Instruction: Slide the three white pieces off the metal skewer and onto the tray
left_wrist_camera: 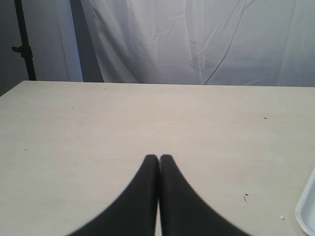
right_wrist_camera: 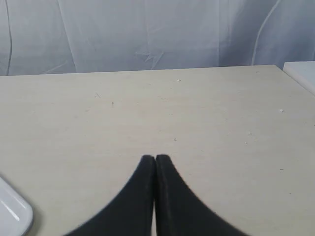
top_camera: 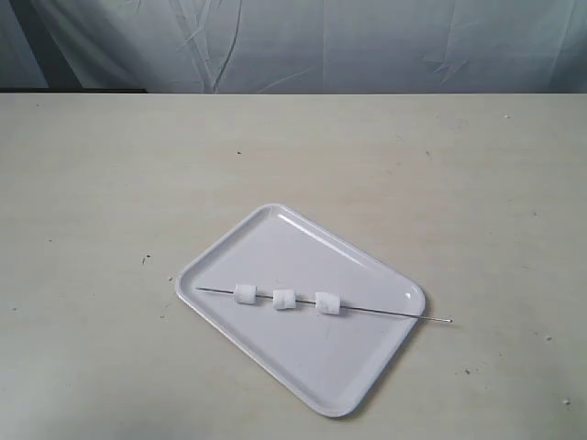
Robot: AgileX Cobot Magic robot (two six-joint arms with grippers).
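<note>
A glossy white tray (top_camera: 275, 240) lies at an angle on the beige table. Across it rests the thin metal skewer (top_camera: 381, 313), its right tip poking past the tray's rim. Three white pieces are threaded on it in a row: one on the left (top_camera: 245, 293), one in the middle (top_camera: 284, 299), one on the right (top_camera: 326, 303). Neither arm shows in the exterior view. My left gripper (left_wrist_camera: 158, 158) is shut and holds nothing, above bare table, with a corner of the tray (left_wrist_camera: 307, 211) at the frame's edge. My right gripper (right_wrist_camera: 155, 158) is likewise shut and holds nothing, the tray's corner (right_wrist_camera: 15, 211) off to its side.
A pale wrinkled cloth backdrop (top_camera: 303, 41) hangs behind the table's far edge. A dark stand (left_wrist_camera: 22, 44) rises beyond the table in the left wrist view. A white object's corner (right_wrist_camera: 302, 73) sits at the table edge in the right wrist view.
</note>
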